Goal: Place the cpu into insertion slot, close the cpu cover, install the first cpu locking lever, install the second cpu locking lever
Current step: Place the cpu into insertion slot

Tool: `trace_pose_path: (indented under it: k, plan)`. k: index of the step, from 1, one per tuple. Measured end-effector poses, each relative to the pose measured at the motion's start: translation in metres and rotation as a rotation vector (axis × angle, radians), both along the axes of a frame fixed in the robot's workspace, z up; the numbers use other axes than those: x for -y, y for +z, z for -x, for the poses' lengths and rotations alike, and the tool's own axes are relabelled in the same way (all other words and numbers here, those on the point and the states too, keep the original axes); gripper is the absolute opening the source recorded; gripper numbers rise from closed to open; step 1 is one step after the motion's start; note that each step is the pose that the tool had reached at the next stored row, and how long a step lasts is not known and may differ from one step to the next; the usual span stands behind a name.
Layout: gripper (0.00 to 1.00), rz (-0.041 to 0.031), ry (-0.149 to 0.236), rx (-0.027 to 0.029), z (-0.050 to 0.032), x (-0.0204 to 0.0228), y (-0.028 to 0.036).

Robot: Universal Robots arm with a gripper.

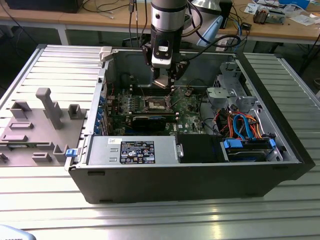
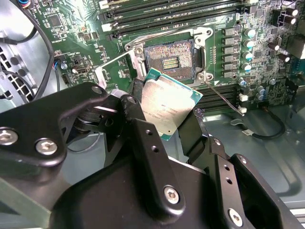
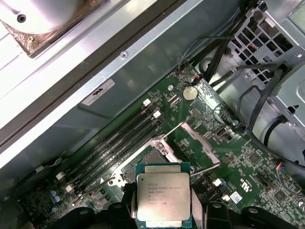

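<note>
Grips a small, flat, square cpu (image 2: 169, 107) with a silver-grey metal top and a green edge. Pinches it by two opposite sides in the black metal gripper (image 2: 166, 114), fingers (image 2: 190, 131) drawn in narrow against the chip. Carries it tilted in the second wrist view, above and apart from the square dark insertion slot (image 2: 169, 59) with its silvery metal rim. Leaves the socket bare, contact field exposed.

Beside the socket, swung open and tilted up off the board: the thin square silvery cpu cover (image 3: 200, 142), a metal frame with a cut-out centre. Past one socket corner, pointing away from it: a thin silvery wire lever (image 2: 224, 98). All around, green circuit board (image 2: 71, 28), with long narrow black memory slots (image 2: 167, 12) running alongside the socket.

In the exterior view, reaches down from above into an open dark grey computer case (image 1: 190, 185). Rests, that case, on a ribbed aluminium table (image 1: 160, 220). On the exterior view's left, a grey moulded fixture (image 1: 45, 107) on the tabletop. Toward the exterior view's right, inside the case, a bundle of blue and orange cables (image 1: 242, 125).
</note>
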State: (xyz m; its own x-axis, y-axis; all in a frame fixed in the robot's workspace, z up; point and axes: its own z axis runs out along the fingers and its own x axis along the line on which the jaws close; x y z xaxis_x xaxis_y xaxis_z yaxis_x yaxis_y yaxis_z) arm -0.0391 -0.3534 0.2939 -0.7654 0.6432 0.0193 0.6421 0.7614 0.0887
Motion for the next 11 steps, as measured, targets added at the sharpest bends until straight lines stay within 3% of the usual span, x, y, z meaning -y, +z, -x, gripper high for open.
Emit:
trace_pose_path:
  k: [11]
  plan:
    - [0.55, 0.0000, -0.014, 0.0000, 0.0000, 0.0000, -0.0001]
